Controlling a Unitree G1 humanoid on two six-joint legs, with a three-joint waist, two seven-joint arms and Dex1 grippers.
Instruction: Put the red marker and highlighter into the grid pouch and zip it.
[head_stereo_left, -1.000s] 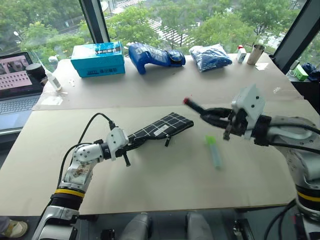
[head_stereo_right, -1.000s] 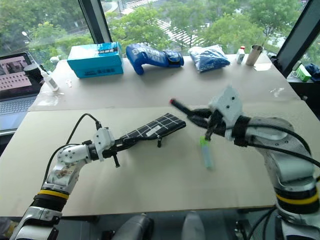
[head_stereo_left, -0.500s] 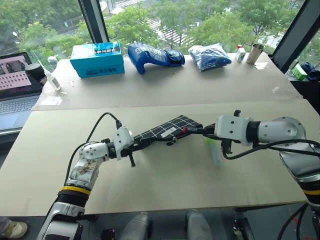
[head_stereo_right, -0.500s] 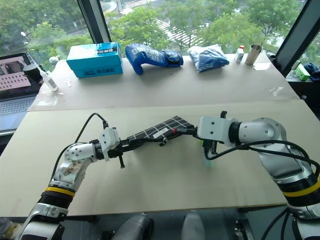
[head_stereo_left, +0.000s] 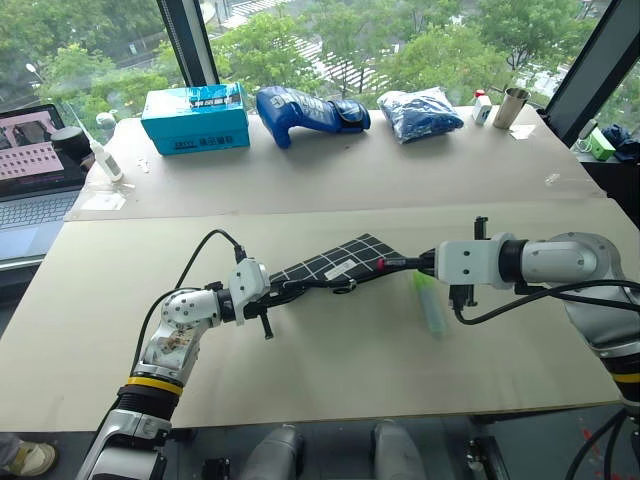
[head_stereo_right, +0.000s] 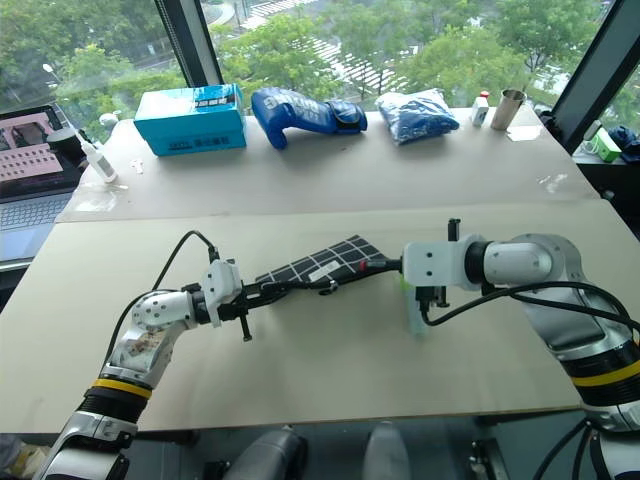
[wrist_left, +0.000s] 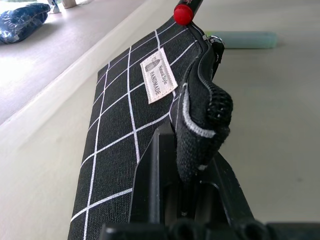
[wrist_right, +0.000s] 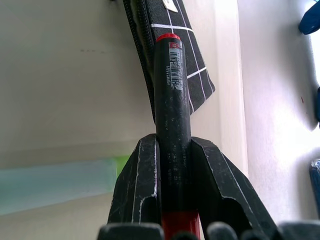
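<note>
Swung down from mid-air over the last second, right gripper clamped on the red marker, red tip now at the mouth of the grid pouch. Pouch end pinched shut in left gripper, held off the table. Highlighter lying beside, not yet picked; zipper undone.

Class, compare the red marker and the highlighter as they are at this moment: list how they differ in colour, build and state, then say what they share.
The red marker is slim, with a black barrel and red end; the highlighter is thicker, translucent pale green with a lime cap. The red marker is gripped in the right gripper off the table, its tip at the grid pouch; the highlighter lies flat on the table, untouched. Both are short pens, neither yet inside the grid pouch.
</note>
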